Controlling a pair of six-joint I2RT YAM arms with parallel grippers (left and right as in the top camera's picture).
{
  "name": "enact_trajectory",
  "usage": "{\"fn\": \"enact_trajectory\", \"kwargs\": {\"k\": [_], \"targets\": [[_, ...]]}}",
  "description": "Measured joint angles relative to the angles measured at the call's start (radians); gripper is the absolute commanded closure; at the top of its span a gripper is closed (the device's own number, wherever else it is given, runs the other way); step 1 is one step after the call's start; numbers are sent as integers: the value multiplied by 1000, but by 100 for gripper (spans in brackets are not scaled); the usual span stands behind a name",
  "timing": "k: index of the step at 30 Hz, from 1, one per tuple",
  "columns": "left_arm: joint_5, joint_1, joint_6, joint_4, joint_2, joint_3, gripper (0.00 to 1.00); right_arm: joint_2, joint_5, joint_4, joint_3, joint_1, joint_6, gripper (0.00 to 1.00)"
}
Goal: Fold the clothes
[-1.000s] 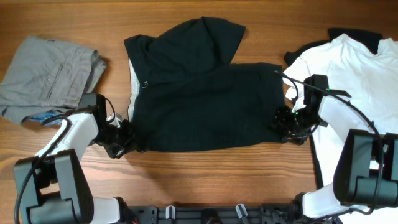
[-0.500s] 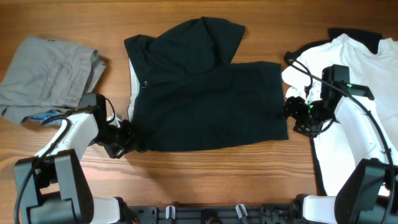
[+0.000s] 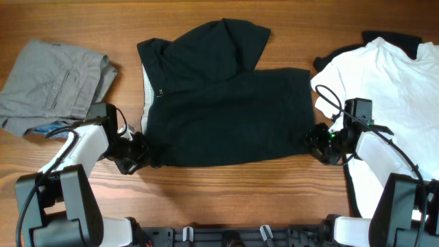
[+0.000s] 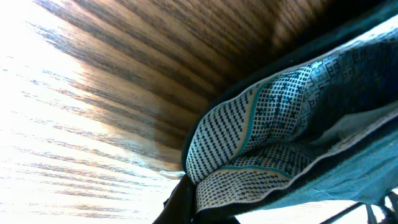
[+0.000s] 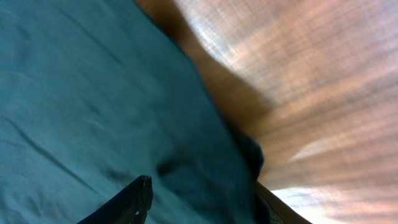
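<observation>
The black T-shirt (image 3: 226,110) lies partly folded in the middle of the wooden table (image 3: 226,189). My left gripper (image 3: 139,152) is at its lower left corner, shut on the cloth. In the left wrist view a dotted light lining (image 4: 249,143) of the cloth runs into the shut gripper (image 4: 205,214). My right gripper (image 3: 317,143) is at the shirt's lower right corner. In the right wrist view the gripper (image 5: 202,190) is open, its fingers (image 5: 135,198) wide apart over the dark cloth (image 5: 93,93). The white T-shirt (image 3: 394,89) lies at the right. The grey trousers (image 3: 55,82) lie at the far left.
A bit of blue cloth (image 3: 48,129) shows under the trousers' near edge. Another black garment (image 3: 398,38) shows behind the white T-shirt. Black cables loop from the right arm (image 3: 374,147) over the white T-shirt. The table's front edge runs just below both arms.
My right gripper drew back to the right from the shirt's corner, then came back down to the lower right corner. The left gripper and the garments have not moved.
</observation>
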Motion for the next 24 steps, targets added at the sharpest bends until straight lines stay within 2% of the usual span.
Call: {"fn": "enact_trajectory", "kwargs": {"k": [1,3,5,10,14,19,24], "targets": [[0,0,0,0,0,0,96,0,-2,26,-2,0,1,57],[0,0,0,0,0,0,96,1,-2,64,-7,0,-10,77],[0,0,0,0,0,0,96,6,2,72,-13,0,-34,92],[1,0,12,-32,-3,2,96,8,7,-43,11,0,-98,96],[5,0,34,-122,-39,47,96,-51,4,-196,132,0,-147,96],[14,0,49,-296,-156,261,96,-188,-37,-361,418,2,-166,96],[35,-2,76,-410,-268,669,96,-258,-66,-500,871,9,-151,96]]}}
